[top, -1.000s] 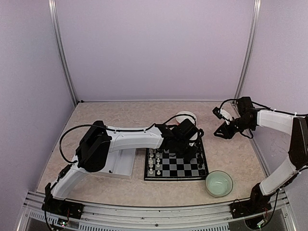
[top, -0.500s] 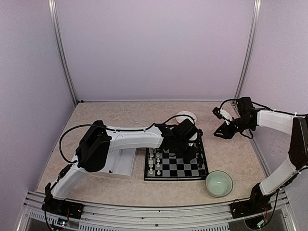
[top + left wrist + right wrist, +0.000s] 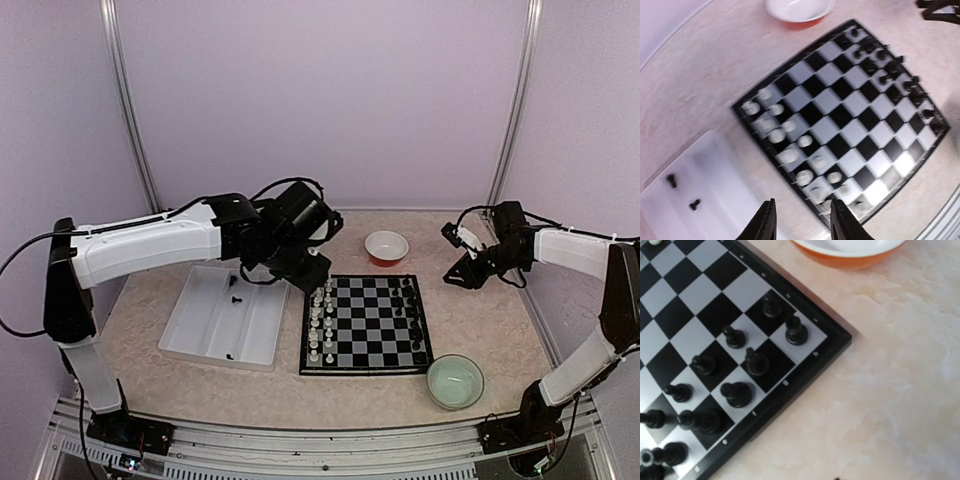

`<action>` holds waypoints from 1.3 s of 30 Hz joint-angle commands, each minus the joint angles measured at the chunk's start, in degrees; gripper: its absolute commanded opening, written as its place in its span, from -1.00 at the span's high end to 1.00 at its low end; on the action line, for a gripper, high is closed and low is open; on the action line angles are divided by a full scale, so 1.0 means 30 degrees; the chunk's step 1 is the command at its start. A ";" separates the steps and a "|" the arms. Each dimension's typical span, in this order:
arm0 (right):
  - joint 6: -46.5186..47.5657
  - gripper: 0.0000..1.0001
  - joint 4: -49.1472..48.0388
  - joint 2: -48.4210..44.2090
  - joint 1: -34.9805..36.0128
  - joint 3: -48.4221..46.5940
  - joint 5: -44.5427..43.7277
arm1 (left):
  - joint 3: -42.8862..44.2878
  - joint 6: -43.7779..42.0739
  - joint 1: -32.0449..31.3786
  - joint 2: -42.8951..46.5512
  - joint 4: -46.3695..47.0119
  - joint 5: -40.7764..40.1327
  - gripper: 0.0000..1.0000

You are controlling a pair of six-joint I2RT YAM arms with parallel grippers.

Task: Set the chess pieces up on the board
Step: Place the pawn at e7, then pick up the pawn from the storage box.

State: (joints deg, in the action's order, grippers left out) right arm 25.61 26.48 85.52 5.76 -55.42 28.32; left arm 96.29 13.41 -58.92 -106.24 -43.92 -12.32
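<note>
Black chess pieces (image 3: 735, 337) are ranked along the right side of the chessboard (image 3: 365, 345), white pieces (image 3: 318, 322) along its left. A few stray black pieces (image 3: 694, 204) lie in the white tray (image 3: 200, 325). The left end effector (image 3: 801, 210) is held above the board's far-left corner, fingers parted and empty. The opening of the right end effector (image 3: 462, 272) cannot be told.

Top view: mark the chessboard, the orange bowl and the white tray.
chessboard (image 3: 368, 325), top view, a bare square near its middle.
orange bowl (image 3: 386, 245), top view, its white inside.
white tray (image 3: 200, 325), top view, bare floor.
</note>
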 commanded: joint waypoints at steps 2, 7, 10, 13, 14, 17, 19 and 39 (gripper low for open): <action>0.0147 0.42 0.0046 -0.0226 -0.0103 0.0123 0.0647 | -0.4422 -0.4084 0.3269 0.2466 -0.2152 -0.1469 0.24; 0.0224 0.42 0.0094 -0.0190 -0.0107 0.0137 0.0998 | -0.6593 -0.8357 0.5758 0.3198 -0.0624 0.0532 0.21; 0.0265 0.42 0.0102 -0.0409 -0.0103 0.0224 0.1020 | -0.6153 -0.8967 0.7181 0.2844 -0.0560 0.0965 0.21; 0.0283 0.42 0.0105 -0.0551 -0.0103 0.0302 0.1197 | -0.5881 -1.0643 0.8033 0.1792 -0.0627 0.1024 0.21; 0.0305 0.42 0.0130 -0.0574 -0.0103 0.0308 0.1277 | -0.5789 -1.1200 0.8176 0.1257 -0.0690 0.0827 0.21; 0.0341 0.42 0.0182 -0.0635 -0.0103 0.0406 0.1455 | -0.5385 -1.2129 0.8703 0.0274 -0.0570 0.1284 0.20; 0.0364 0.42 0.0151 -0.0694 -0.0111 0.0505 0.1513 | -0.5370 -1.2576 0.8998 -0.0178 -0.0305 0.1498 0.20; 0.0458 0.42 0.0138 -0.0095 -0.0103 0.0430 0.1544 | -0.5192 -1.3874 1.0244 -0.2729 -0.0197 0.1983 0.30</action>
State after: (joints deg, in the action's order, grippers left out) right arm 26.28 26.68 84.86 5.76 -54.35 32.23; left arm 80.20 -27.40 -28.69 -113.97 -44.80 -7.49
